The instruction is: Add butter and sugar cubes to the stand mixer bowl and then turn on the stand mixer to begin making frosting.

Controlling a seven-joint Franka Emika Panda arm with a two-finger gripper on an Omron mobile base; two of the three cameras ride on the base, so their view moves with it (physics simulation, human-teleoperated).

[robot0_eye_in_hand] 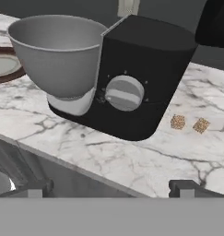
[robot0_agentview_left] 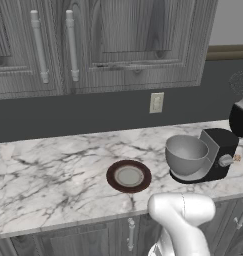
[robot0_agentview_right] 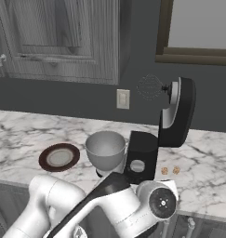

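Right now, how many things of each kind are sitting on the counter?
Stand mixer: 1
Mixer bowl: 1
Brown plate: 1
Sugar cubes: 2
Total: 5

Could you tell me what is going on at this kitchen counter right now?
The robot's gripper is open and empty, facing the black stand mixer and its silver knob. The mixer head is tilted up, and the grey bowl looks empty. Two sugar cubes lie on the marble counter beside the mixer. The brown plate sits left of the bowl.
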